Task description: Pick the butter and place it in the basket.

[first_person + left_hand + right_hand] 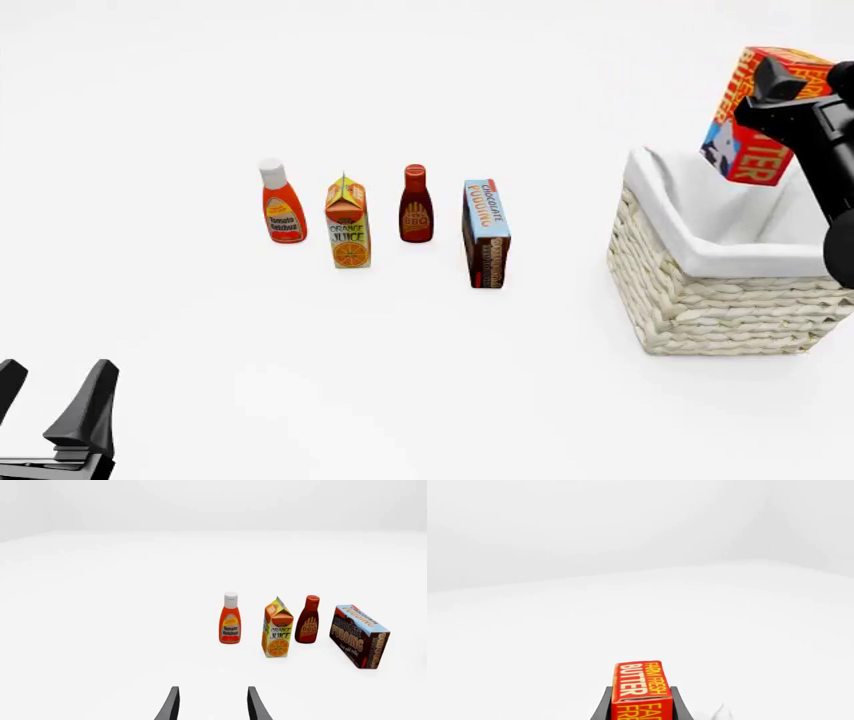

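The red-orange butter (755, 120) box hangs tilted in the air above the far right part of the cream wicker basket (694, 290), with my right gripper (774, 95) shut on it. In the right wrist view the butter (642, 687) sits between the dark fingers of the right gripper (640, 707), its "FARM FRESH BUTTER" lettering facing up. My left gripper (51, 400) stands open at the near left corner of the table, holding nothing; its two fingertips show in the left wrist view as the left gripper (210, 702).
A row of groceries stands at mid table: ketchup bottle (279, 203), orange juice carton (347, 223), BBQ sauce bottle (416, 204) and chocolate pudding box (486, 233). The same four appear ahead of the left gripper: ketchup (230, 618), juice (277, 628), BBQ sauce (308, 619), pudding (359, 636).
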